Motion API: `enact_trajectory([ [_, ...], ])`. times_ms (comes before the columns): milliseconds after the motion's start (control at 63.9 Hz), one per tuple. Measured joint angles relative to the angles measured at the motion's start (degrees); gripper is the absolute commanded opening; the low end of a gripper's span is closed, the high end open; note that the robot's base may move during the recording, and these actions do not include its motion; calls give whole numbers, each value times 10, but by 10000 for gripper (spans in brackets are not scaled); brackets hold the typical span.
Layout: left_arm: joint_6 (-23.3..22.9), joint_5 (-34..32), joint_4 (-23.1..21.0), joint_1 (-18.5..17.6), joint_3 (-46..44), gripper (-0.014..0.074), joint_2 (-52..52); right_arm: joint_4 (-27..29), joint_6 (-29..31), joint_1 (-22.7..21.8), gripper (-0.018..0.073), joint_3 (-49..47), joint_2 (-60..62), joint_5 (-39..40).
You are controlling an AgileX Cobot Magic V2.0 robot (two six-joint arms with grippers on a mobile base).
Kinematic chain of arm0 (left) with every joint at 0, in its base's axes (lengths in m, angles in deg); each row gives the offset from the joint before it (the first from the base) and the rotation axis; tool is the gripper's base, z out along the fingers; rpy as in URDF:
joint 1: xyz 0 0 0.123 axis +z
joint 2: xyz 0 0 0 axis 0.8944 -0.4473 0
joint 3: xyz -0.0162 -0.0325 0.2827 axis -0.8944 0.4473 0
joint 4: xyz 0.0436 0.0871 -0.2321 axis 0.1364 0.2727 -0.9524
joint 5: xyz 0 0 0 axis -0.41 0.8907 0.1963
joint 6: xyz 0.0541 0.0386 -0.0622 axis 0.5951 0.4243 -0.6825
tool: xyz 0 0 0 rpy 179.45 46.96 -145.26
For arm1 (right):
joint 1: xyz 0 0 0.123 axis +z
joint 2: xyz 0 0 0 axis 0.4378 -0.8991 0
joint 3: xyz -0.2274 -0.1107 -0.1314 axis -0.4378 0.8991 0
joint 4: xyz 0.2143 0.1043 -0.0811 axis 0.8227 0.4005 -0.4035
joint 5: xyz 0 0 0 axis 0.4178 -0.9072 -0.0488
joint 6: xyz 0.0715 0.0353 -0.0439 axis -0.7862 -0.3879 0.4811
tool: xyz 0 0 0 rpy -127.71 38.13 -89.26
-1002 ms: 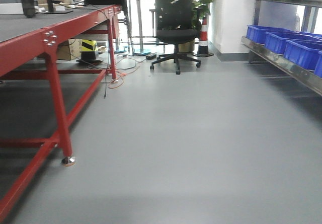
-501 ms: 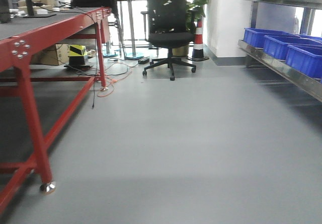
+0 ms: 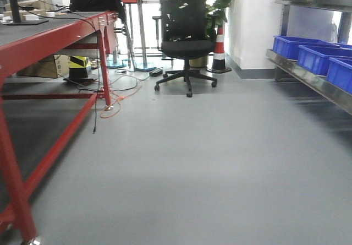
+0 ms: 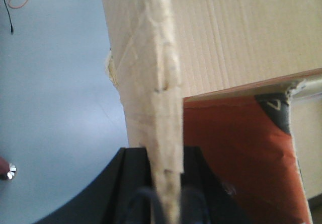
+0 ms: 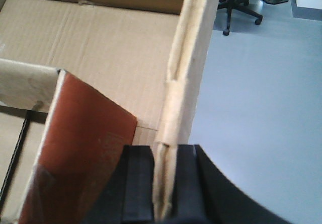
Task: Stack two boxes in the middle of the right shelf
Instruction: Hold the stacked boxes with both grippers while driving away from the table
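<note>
Clamped on 1 wall of box (image 4: pixel 241 32) w/ L gripper (image 4: pixel 166 186), on opp. wall w/ R gripper (image 5: pixel 165 183). Right shelf (image 3: pixel 308 77) fwd-right, long axis running away; prob. R arm nearer.

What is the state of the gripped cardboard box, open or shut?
Open: the box shows its interior, holding a red carton; the right gripper pinches its upright wall.

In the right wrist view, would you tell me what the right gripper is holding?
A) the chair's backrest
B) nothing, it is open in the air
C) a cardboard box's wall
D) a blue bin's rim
C: the right gripper is shut on the upright wall of the open box, and the cardboard edge runs up from between its black jaws.
</note>
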Motion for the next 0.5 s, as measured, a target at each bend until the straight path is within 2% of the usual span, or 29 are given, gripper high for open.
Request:
enact_trajectory([
  [501,0,0,6,0,0,-111,0,0,0,0,-151,0,0,0],
])
